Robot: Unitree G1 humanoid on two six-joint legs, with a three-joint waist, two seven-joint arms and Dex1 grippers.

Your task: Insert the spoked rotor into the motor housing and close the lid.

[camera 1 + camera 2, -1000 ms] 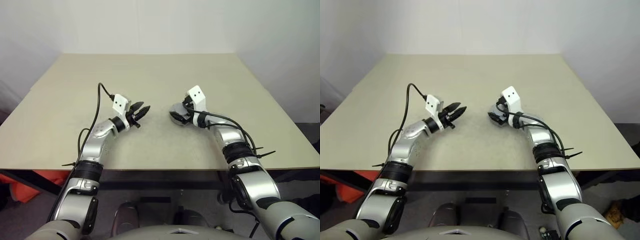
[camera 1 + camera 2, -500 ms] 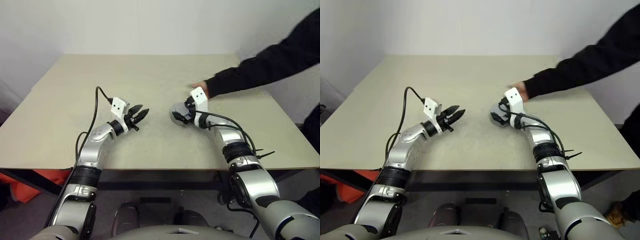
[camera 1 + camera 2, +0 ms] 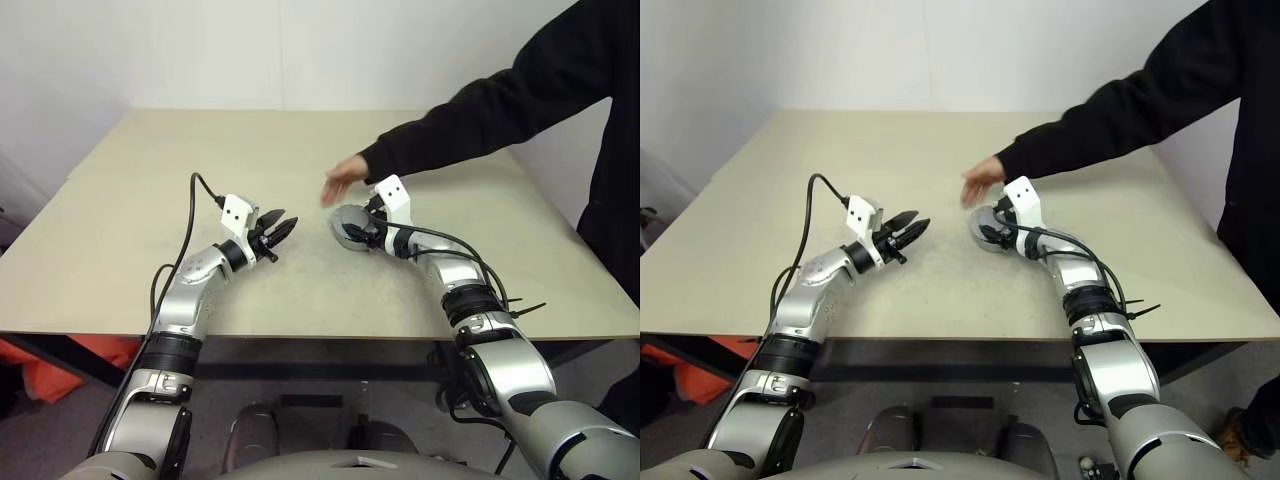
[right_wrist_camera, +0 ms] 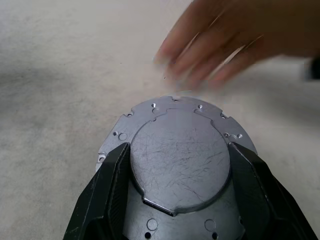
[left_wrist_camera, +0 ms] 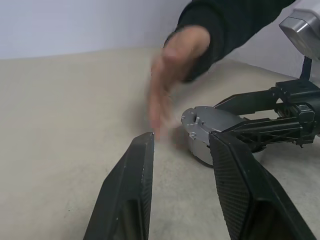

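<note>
Grey lid (image 4: pixel 176 150) closed on motor housing (image 5: pixel 200 145), right gripper (image 3: pixel 352 231) fingers clasping it; person's hand (image 3: pixel 342 181) just beyond; left gripper (image 3: pixel 277 229) half-open, empty, bare tabletop (image 3: pixel 150 200) around.

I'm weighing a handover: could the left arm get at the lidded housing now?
Probably not cleanly. The housing sits between the right gripper's jaws, and a person's hand hovers just beyond it, while the left gripper faces it across bare table.

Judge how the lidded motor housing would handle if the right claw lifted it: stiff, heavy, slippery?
The motor housing looks like solid metal, so probably rigid and heavy for its size. Its scratched lid looks smooth, so possibly slippery between the right claw fingers.
</note>
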